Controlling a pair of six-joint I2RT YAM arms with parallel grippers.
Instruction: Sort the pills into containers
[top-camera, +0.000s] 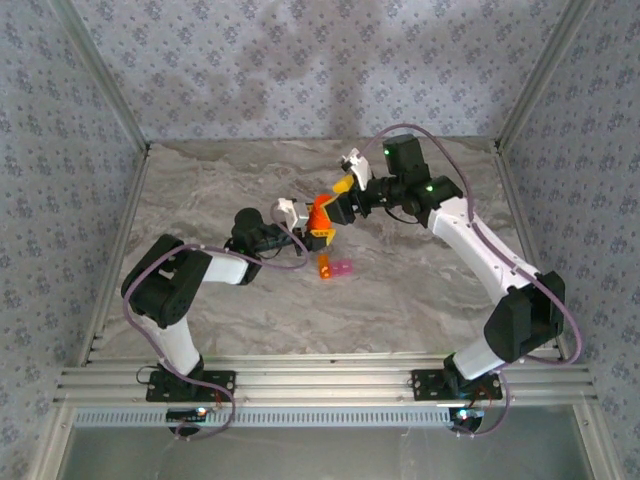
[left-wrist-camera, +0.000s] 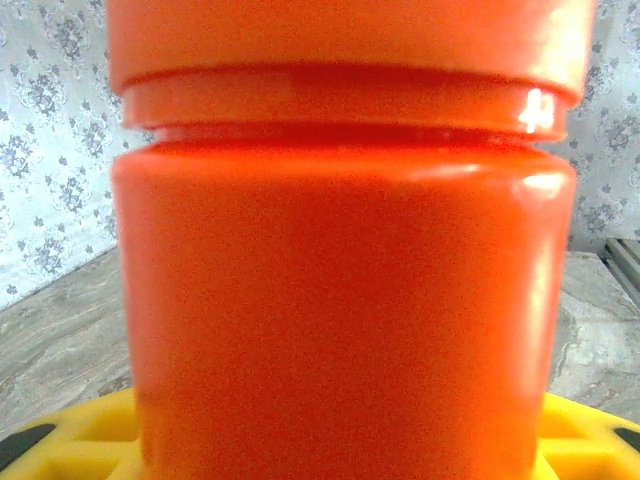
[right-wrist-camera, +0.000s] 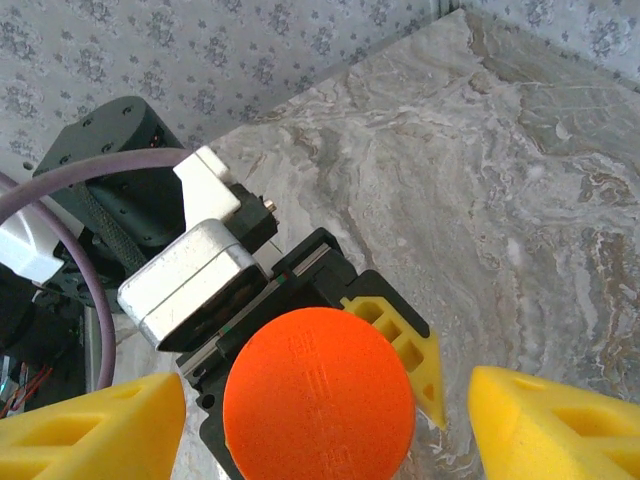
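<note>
An opaque orange bottle (top-camera: 320, 214) with its cap (right-wrist-camera: 318, 395) on stands upright above the table middle. My left gripper (top-camera: 310, 229) is shut on the bottle's body (left-wrist-camera: 340, 300), with yellow fingers (left-wrist-camera: 85, 440) at both sides. My right gripper (right-wrist-camera: 325, 425) is open just over the cap. One of its yellow fingertips (right-wrist-camera: 90, 430) is to the left of the cap and the other is to the right, neither touching it. The containers (top-camera: 334, 268), a tiny orange box joined to a pink one, lie on the table just in front of the bottle.
The marble table (top-camera: 420, 290) is walled by patterned panels at the back and sides. The left wrist housing (right-wrist-camera: 190, 285) sits close under my right gripper. A metal rail (top-camera: 320, 380) runs along the near edge.
</note>
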